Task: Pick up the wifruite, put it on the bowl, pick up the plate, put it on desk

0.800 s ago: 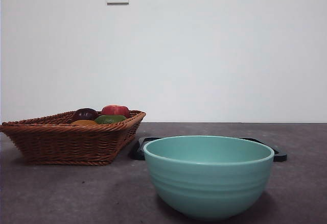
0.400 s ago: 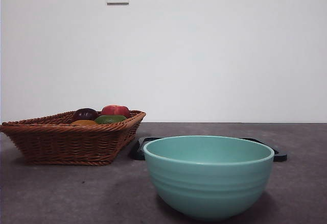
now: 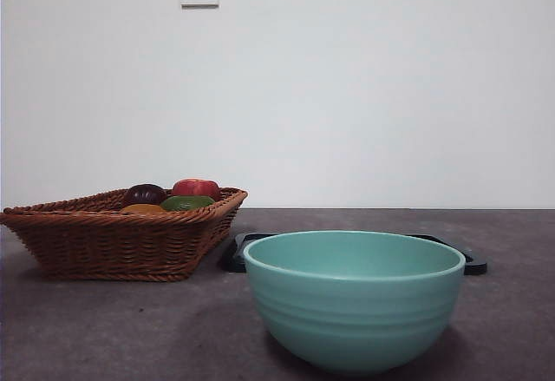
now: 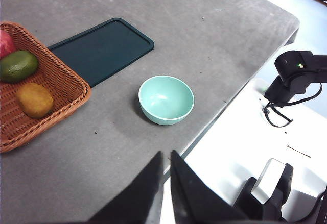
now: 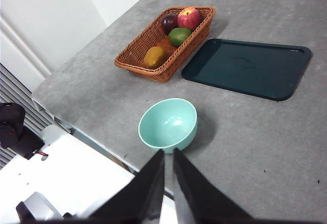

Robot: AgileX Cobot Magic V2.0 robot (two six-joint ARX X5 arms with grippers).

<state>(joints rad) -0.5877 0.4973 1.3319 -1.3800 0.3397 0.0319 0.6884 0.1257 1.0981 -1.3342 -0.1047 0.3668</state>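
**Fruit in the basket, both grippers high and clear**

In the wicker basket [image 5: 164,41], at one side of the desk [image 5: 255,132], the wifruite [image 5: 154,57] lies among the other fruit: a green fruit [image 5: 179,36] just beside it, then a red apple [image 5: 189,17] and a dark plum [image 5: 169,23] toward the far end. The left wrist view shows the same orange-brown wifruite [image 4: 34,100] next to the green fruit [image 4: 18,66], resting on the basket floor.

The mint-green bowl [image 3: 354,298] stands empty on the desk, near its front edge and apart from the basket. A dark flat tray [image 5: 247,68] lies just beside the basket, behind the bowl.

The left gripper [image 4: 165,164] hangs high above the desk edge, jaws pressed nearly together with only a thin slit between them, holding nothing. The right gripper [image 5: 168,160] hangs likewise, jaws close together and empty. The wifruite is well apart from both; the bowl lies nearer each gripper than the fruit does.
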